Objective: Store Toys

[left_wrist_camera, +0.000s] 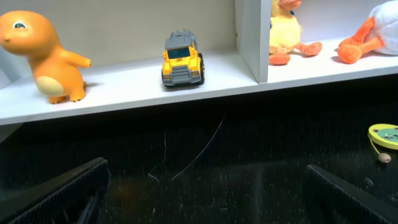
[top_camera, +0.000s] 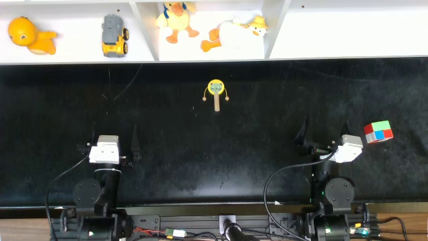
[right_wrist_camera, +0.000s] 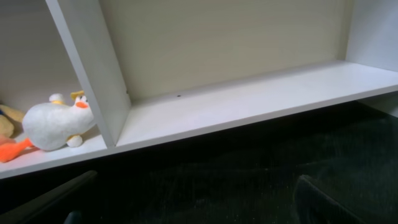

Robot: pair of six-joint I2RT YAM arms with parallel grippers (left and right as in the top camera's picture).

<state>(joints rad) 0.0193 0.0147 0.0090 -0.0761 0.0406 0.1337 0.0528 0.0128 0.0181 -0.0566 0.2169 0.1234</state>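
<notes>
On the black table lie a small yellow rattle drum with a wooden handle [top_camera: 216,92] [left_wrist_camera: 384,135] and a multicoloured cube [top_camera: 378,132]. The white shelf [top_camera: 348,47] along the far edge holds an orange dinosaur figure [top_camera: 30,35] [left_wrist_camera: 46,56], a yellow truck [top_camera: 114,35] [left_wrist_camera: 182,59], a yellow duck plush [top_camera: 176,20] [left_wrist_camera: 289,34] and a white duck plush [top_camera: 234,33] [right_wrist_camera: 56,121]. My left gripper [top_camera: 114,138] [left_wrist_camera: 205,199] stands open near the front left, facing the truck's compartment. My right gripper [top_camera: 326,132] [right_wrist_camera: 186,205] is open at the front right, left of the cube.
White dividers [right_wrist_camera: 93,68] [left_wrist_camera: 249,37] split the shelf into compartments; the rightmost one [right_wrist_camera: 249,99] has bare floor. The black table top is bare between the grippers and the shelf.
</notes>
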